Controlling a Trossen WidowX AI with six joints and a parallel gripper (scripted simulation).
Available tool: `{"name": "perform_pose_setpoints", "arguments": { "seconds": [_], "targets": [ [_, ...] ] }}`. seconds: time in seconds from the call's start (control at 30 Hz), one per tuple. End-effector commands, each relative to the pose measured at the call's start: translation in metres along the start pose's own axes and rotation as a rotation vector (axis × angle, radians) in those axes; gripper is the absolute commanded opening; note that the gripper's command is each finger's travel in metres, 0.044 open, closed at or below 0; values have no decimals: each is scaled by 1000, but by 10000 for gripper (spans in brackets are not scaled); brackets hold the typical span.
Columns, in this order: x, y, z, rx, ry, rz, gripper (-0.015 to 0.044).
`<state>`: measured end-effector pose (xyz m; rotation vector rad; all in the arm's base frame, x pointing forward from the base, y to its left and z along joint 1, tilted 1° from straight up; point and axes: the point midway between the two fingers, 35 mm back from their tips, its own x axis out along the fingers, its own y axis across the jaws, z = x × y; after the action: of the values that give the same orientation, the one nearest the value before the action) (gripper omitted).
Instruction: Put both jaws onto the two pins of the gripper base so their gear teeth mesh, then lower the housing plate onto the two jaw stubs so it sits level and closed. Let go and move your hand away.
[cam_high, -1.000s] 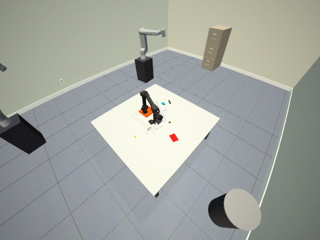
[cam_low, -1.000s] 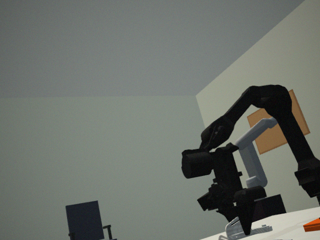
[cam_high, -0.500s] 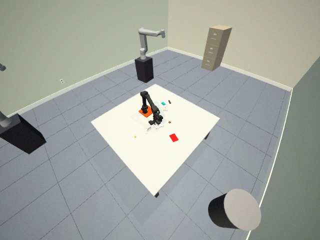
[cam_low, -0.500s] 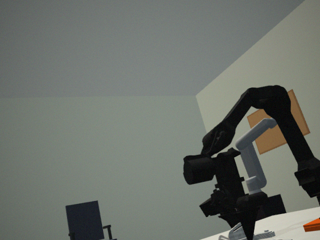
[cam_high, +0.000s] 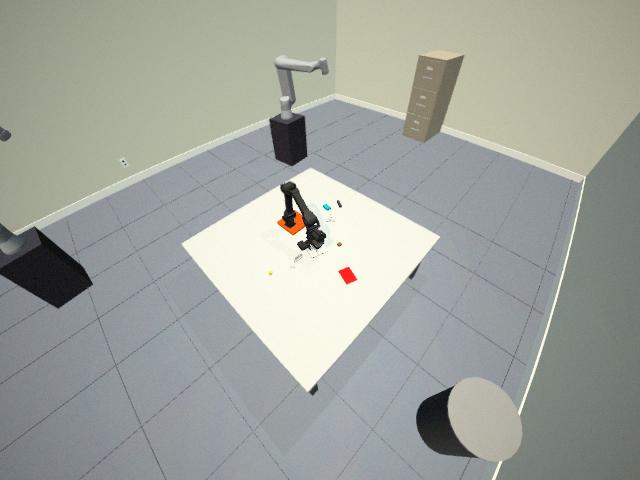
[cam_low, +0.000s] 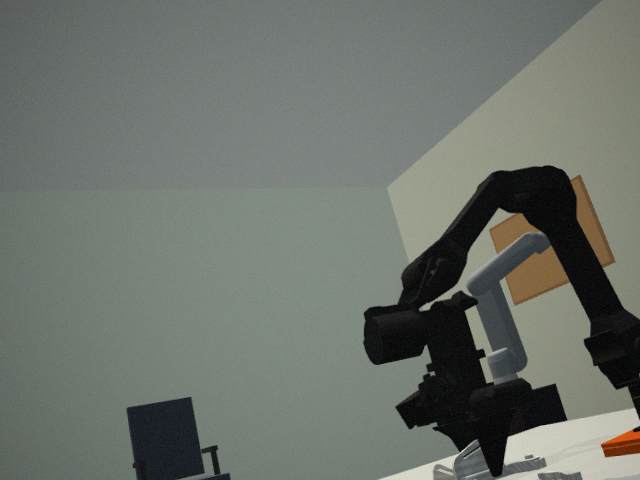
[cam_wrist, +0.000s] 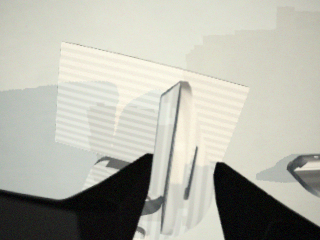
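My gripper points down low over the table, shut on a pale, slotted jaw. In the exterior view the held piece stretches right from my fingers, with a small raised stub near its far end. Below it in the wrist view lies a pale striped rectangular plate; I cannot tell whether it is the base or the housing plate. A rounded grey-edged part shows at lower left, partly hidden by my left finger. Another grey part, probably the other jaw, lies at the right edge.
On the white table are a red square, a small brown block, a yellow piece, a cyan block and a black piece. The arm stands on an orange base plate.
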<state>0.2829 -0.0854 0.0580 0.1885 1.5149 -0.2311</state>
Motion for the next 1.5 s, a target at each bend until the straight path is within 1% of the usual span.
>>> {"name": "perform_pose_setpoints", "arguments": {
  "seconds": [0.0, 1.47],
  "targets": [
    [3, 0, -1, -6, 4, 3, 134],
    [13, 0, -1, -8, 4, 3, 134]
  ]
}}
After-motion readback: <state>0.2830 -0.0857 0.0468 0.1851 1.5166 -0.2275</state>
